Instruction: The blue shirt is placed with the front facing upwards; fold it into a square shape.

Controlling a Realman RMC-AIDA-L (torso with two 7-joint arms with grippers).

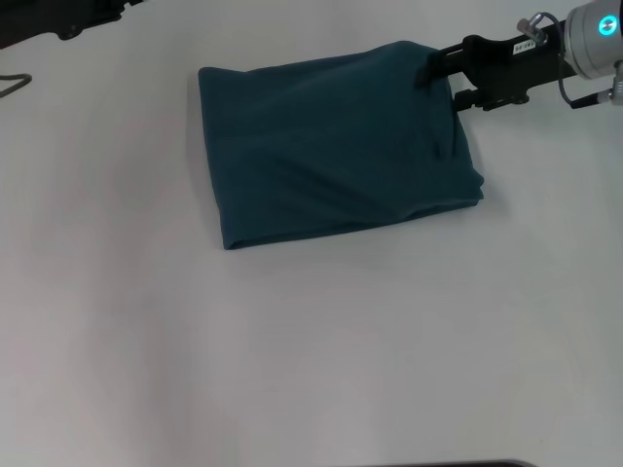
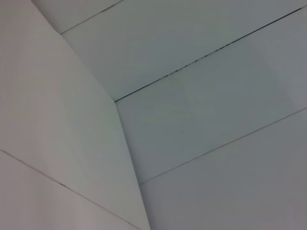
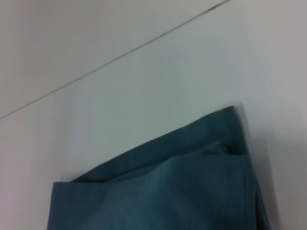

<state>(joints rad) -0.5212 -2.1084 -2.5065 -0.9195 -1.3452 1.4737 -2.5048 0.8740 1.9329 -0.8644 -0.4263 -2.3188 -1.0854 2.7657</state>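
The white table fills the head view, and everything else is placed here against the shirt lying on it. The shirt is folded into a rough rectangle, several layers thick, plain teal side up, with no lettering showing. Its left and near edges run fairly straight; the right edge is bulkier, with stacked folds bulging at the near-right corner.

The right gripper reaches in from the right of the shirt, at its far-right corner. Its black fingers lie at the cloth's far edge, touching it, and the corner is not lifted. Whether they pinch the fabric or only rest against it cannot be told, nor how far apart they stand. The right wrist view shows only layered teal cloth with a hemmed corner, against the table.

The left arm is well off beyond the shirt's far-left corner, at the picture's edge; its gripper is partly in sight, and its wrist view shows only pale panels.
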